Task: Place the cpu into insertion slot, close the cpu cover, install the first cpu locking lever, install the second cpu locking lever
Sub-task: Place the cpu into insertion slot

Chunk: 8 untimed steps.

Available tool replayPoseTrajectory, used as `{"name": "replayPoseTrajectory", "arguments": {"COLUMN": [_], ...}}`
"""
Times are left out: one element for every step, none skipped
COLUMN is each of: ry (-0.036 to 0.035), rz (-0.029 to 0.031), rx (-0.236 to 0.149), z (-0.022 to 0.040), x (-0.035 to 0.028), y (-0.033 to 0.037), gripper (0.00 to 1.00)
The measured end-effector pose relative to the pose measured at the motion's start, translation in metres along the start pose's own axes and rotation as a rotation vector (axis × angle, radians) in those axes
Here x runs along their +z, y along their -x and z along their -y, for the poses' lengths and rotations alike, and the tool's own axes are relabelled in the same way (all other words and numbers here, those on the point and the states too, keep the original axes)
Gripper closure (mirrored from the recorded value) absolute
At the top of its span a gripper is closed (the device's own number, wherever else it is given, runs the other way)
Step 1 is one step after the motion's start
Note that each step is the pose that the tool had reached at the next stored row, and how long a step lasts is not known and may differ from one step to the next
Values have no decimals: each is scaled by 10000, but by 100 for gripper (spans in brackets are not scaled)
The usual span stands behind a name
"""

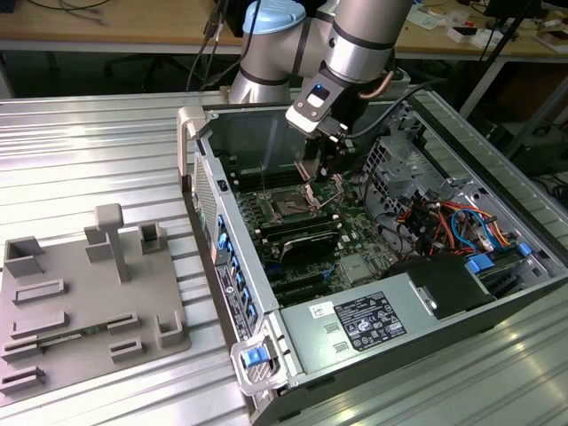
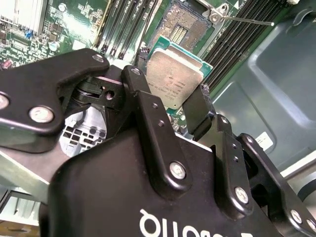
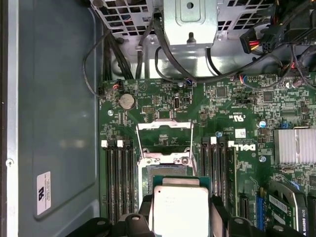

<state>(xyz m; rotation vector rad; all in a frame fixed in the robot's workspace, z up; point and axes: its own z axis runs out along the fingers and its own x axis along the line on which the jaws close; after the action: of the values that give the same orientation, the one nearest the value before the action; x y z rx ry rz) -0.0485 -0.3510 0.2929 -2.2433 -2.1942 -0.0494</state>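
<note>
The claw is clamped on the cpu by its edges, just above the bare socket. The cpu cover stands flipped open beside it. I'd square the corners, keep it level and lower gently.

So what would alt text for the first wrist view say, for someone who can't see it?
The end effector holds the cpu above a green motherboard inside a computer case, near the empty socket. The cpu cover is swung open, and memory slots flank the socket.
</note>
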Motion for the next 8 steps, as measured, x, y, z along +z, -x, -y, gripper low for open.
{"name": "replayPoseTrajectory", "arguments": {"ry": [-1, -2, -3, -3, -4, -9, -19, -21], "rz": [0, 1, 2, 2, 2, 2, 4, 5], "rx": [8, 18, 27, 39, 47, 60, 73, 77], "z": [0, 0, 1, 1, 1, 1, 1, 2], "x": [10, 19, 28, 41, 50, 60, 66, 68], "y": [0, 1, 1, 1, 2, 2, 2, 2], "gripper": [45, 45, 45, 45, 45, 45, 45, 45]}}
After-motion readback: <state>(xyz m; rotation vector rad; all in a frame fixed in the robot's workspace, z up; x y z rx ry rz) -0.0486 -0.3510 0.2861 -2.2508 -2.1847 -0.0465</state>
